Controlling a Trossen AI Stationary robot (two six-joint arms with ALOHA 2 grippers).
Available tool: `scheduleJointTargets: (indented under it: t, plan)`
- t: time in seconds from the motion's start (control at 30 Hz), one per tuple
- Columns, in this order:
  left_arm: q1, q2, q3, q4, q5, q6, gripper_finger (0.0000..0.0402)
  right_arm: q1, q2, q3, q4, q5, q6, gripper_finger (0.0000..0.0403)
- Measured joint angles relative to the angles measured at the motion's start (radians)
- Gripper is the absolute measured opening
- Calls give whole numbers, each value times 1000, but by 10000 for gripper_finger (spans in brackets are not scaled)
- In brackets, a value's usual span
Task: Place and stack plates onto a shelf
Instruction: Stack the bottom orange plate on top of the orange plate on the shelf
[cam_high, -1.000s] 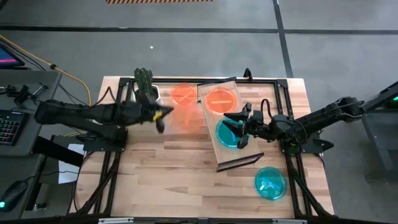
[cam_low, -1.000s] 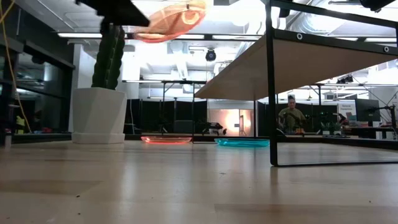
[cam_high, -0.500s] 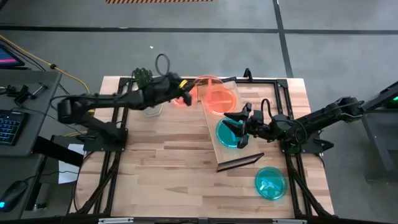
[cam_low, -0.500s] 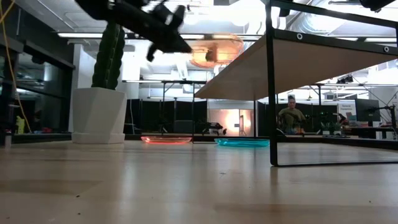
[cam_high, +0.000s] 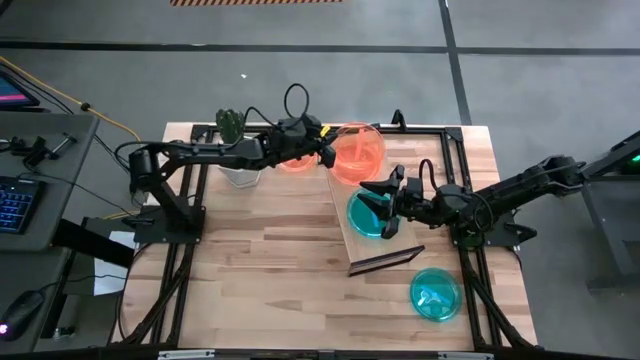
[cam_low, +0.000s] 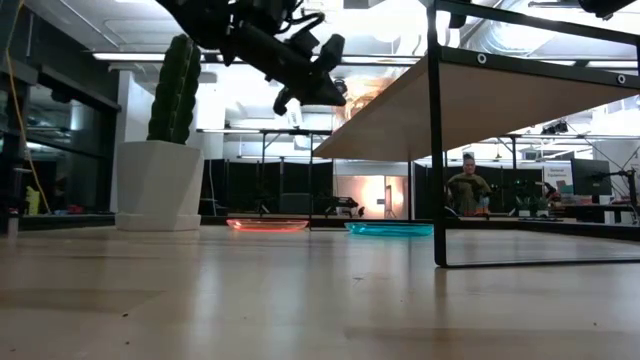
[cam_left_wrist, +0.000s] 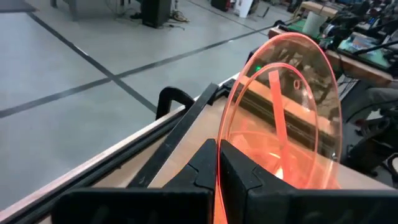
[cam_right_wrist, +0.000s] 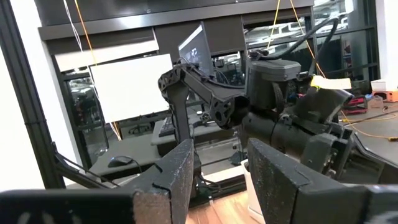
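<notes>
A: Left gripper (cam_high: 327, 156)?
B: Clamped on an orange plate (cam_high: 357, 152), upper centre, over the shelf (cam_high: 372, 255).
A: Right gripper (cam_high: 380, 205)?
B: Fingers spread, above the teal plate (cam_high: 362, 214) mid-shelf.

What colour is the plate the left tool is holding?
Orange: a round translucent plastic plate in the left tool, clearest in the left wrist view.

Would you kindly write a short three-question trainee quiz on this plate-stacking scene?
1. True or false: the left gripper is shut on a translucent orange plastic plate.
2. The open right gripper hovers over which plate on the light-wood shelf? A) round teal-blue plate B) an orange one
3. Fill in: another teal-blue plate lies on the butcher-block ____.

Key: 1 true; 2 A; 3 table.
</notes>
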Motion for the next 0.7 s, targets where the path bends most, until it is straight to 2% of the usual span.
scheduleJointTargets:
  t: [0.27,0.47,0.7]
  plan:
    - [-10,4,0,-2,3,30,0,0,0,0,0,0,0,140]
    - [-10,-6,0,-14,77,34,1,0,0,0,0,0,0,140]
    - [-9,-7,0,-58,81,38,1,0,0,0,1,0,0,140]
